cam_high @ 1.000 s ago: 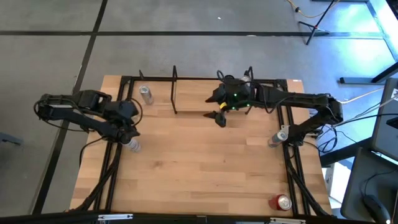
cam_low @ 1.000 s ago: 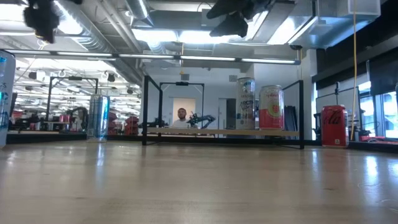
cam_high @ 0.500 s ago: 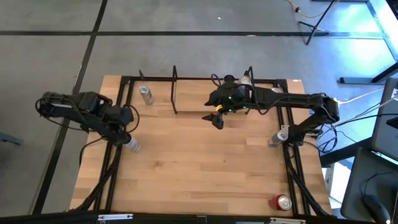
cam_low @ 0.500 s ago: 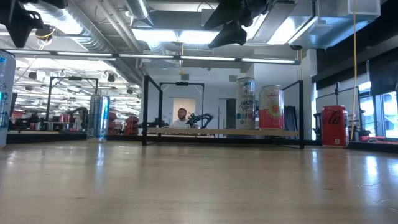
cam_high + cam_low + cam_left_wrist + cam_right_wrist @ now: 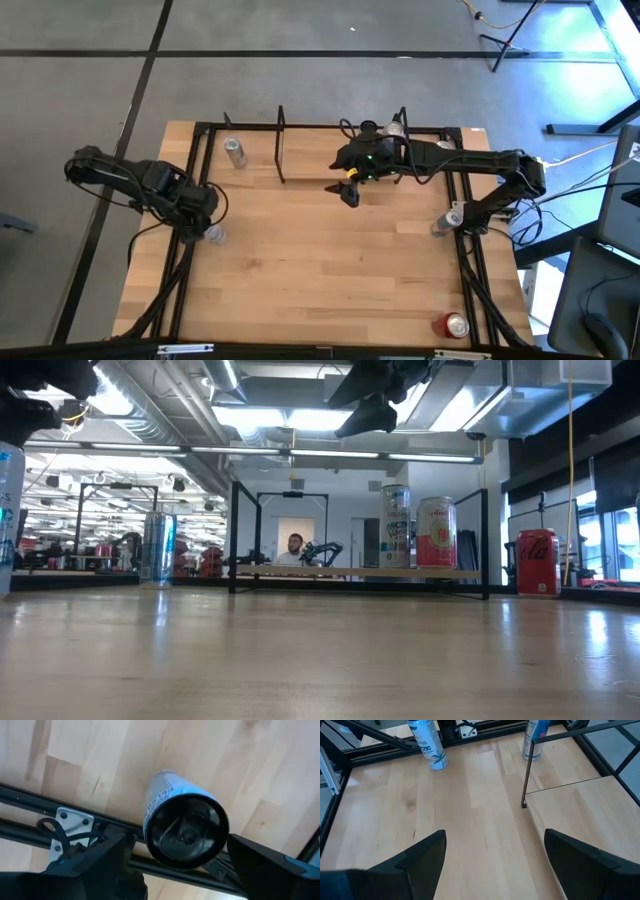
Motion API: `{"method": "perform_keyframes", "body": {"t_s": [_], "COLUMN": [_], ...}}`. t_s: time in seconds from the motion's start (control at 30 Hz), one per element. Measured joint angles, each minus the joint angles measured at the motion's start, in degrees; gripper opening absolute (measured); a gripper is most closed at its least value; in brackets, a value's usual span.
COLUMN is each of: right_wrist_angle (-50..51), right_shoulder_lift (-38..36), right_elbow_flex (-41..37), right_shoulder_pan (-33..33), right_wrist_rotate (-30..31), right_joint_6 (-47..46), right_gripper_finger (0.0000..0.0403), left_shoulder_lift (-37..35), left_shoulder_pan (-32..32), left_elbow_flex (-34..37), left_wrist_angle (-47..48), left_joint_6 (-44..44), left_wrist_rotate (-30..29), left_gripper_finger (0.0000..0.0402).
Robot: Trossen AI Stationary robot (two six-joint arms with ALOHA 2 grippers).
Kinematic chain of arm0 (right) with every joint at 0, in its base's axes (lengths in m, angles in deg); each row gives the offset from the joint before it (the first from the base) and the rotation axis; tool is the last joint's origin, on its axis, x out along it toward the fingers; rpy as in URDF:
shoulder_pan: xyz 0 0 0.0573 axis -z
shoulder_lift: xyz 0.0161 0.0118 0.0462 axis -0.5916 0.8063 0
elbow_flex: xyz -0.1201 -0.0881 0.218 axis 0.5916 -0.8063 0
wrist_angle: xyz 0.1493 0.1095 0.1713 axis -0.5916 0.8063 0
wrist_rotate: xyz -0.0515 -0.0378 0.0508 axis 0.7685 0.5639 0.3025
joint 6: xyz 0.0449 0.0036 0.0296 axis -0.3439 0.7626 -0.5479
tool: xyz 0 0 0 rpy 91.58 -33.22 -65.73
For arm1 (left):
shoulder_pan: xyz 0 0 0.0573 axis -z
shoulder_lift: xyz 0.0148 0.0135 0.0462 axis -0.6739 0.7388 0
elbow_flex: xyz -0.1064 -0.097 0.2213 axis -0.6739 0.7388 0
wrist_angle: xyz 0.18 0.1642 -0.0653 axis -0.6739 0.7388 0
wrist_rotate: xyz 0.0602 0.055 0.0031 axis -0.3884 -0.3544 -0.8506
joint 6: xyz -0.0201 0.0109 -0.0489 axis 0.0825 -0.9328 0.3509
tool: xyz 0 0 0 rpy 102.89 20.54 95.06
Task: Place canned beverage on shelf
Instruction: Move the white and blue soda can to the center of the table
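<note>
A silver can [image 5: 213,234] stands upright on the table near its left rail; seen from above, its top [image 5: 186,831] shows in the middle of the left wrist view. My left gripper [image 5: 198,212] hangs open just over it, pointing down, a finger on either side of the top and apart from it. The shelf [image 5: 312,155], a light plank between black wire frames, stands at the far edge. Two cans [image 5: 396,525] [image 5: 436,532] stand at its right end. My right gripper [image 5: 350,192] hovers open and empty above the shelf's near edge [image 5: 555,787].
Another silver can [image 5: 235,152] stands left of the shelf at the far edge. A can [image 5: 445,220] stands by the right rail and a red one [image 5: 455,325] at the near right corner. Black rails [image 5: 190,270] run along both sides. Bare wood lies in the middle.
My left gripper has come down and swung toward the table's near edge until it hangs over the silver can by the left rail, rolling at the wrist on the way. Its fingers have stayed open. No can has moved.
</note>
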Motion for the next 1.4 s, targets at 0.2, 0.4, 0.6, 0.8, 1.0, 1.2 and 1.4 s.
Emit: {"method": "perform_keyframes", "body": {"t_s": [0.2, 0.4, 0.6, 0.8, 1.0, 1.2, 1.4], "right_wrist_angle": [0.0, 0.0, 0.0, 0.4, 1.7, 4.6, 12.0], "right_shoulder_lift": [0.0, 0.0, 0.0, -0.1, -0.1, -0.2, -0.2], "right_elbow_flex": [0.0, 0.0, 0.0, 0.2, 1.8, 2.7, 2.7], "right_shoulder_pan": [0.0, 0.0, 0.0, -0.1, -2.2, -4.6, -6.2], "right_wrist_rotate": [0.8, 0.8, 0.4, -0.9, -3.0, -1.6, 1.0], "right_joint_6": [0.0, 0.0, -0.3, -0.9, -1.9, -1.9, -1.8], "right_gripper_finger": [0.0321, 0.0321, 0.0321, 0.0321, 0.0321, 0.0321, 0.0321], "left_shoulder_lift": [0.1, 2.3, 5.1, 9.1, 15.7, 25.7, 37.7], "left_shoulder_pan": [0.7, 0.7, 0.7, 0.6, -2.0, -7.1, -10.5], "left_elbow_flex": [3.9, 7.4, 7.4, 4.4, -4.9, -14.7, -23.5], "left_wrist_angle": [-4.3, -8.3, -11.4, -12.7, -14.2, -15.3, -17.7], "left_joint_6": [-0.9, -1.5, -3.5, -5.4, -11.5, -20.8, -32.1], "left_wrist_rotate": [0.0, 0.0, 0.4, 1.1, -2.9, -3.5, -4.1], "left_gripper_finger": [0.0341, 0.0325, 0.0244, 0.023, 0.023, 0.023, 0.0232]}}
